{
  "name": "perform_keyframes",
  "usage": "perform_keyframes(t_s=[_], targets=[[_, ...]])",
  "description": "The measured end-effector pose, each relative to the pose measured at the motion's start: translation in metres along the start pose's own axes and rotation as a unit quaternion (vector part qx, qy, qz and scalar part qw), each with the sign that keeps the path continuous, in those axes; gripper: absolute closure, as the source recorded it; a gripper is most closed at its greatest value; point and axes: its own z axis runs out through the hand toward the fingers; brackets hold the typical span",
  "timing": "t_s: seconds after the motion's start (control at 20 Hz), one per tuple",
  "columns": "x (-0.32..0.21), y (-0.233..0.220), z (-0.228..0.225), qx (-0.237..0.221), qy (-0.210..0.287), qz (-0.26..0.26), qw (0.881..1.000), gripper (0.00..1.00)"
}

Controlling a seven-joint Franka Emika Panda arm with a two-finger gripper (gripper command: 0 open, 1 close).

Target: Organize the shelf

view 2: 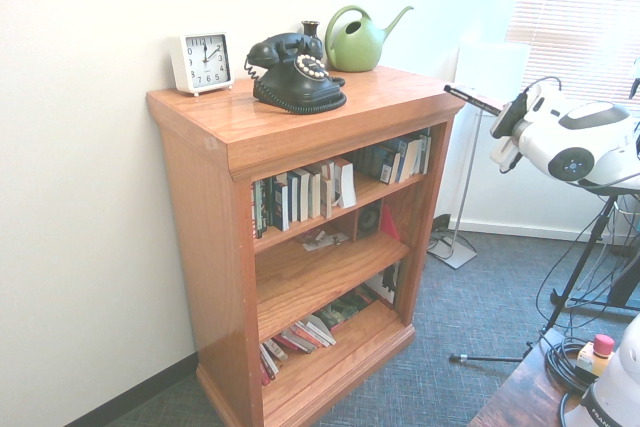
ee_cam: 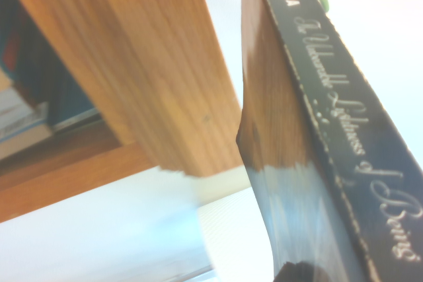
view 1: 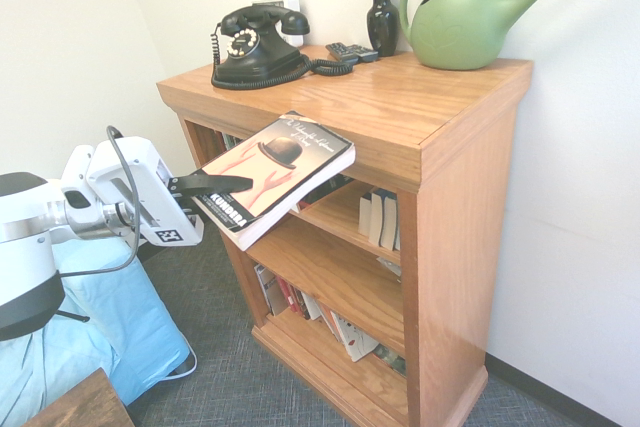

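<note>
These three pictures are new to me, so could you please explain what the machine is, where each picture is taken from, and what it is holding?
The white machine is a robot arm with a two-finger gripper at its end. Two pictures come from cameras standing in the room on opposite sides of the arm; the third comes from a camera on its wrist, very close and blurry.

The gripper is shut on a paperback book, held nearly flat in front of the shelf, an oak bookcase. In the wrist view you see that book's dark spine beside the shelf's top edge.

On top of the shelf stand a black rotary telephone, a dark vase, a green watering can, a remote control and a white clock. Below, rows of books fill only part of the boards.
</note>
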Motion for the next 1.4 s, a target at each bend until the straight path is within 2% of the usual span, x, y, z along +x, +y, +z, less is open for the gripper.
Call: perform_keyframes(t_s=[0.4, 0.8, 1.4], targets=[[-0.027, -0.018, -0.028, 0.091, -0.069, 0.063, 0.991, 1.0], [-0.062, -0.06, -0.017, 0.183, -0.142, 0.115, 0.966, 1.0], [-0.071, -0.12, 0.018, 0.241, -0.176, 0.177, 0.938, 1.0]])
